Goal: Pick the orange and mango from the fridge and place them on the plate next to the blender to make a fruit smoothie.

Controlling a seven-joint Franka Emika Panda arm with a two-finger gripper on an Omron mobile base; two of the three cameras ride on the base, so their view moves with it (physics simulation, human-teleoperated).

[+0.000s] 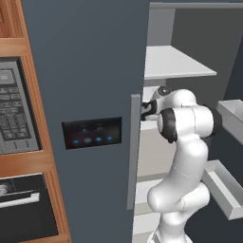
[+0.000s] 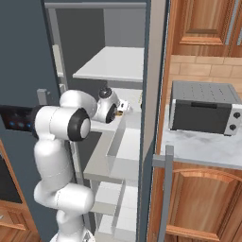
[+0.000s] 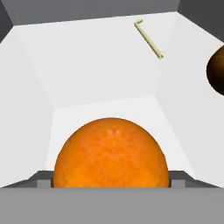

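Note:
The fridge stands with its right door open, and my arm reaches onto a white shelf inside. The bright orange sits large and centred at the bottom of the hand view. My gripper has its grey fingertips spread wide, tight against both sides of the orange. The dark orange-brown mango lies further back on the right, cut by the frame edge. From the right base the gripper is at the shelf's front, under an upper shelf. Plate and blender are out of view.
A thin pale bent stick lies near the fridge's back wall. Door bins jut out to the right of my arm. A toaster oven stands on the counter right of the fridge. A built-in microwave is on the left.

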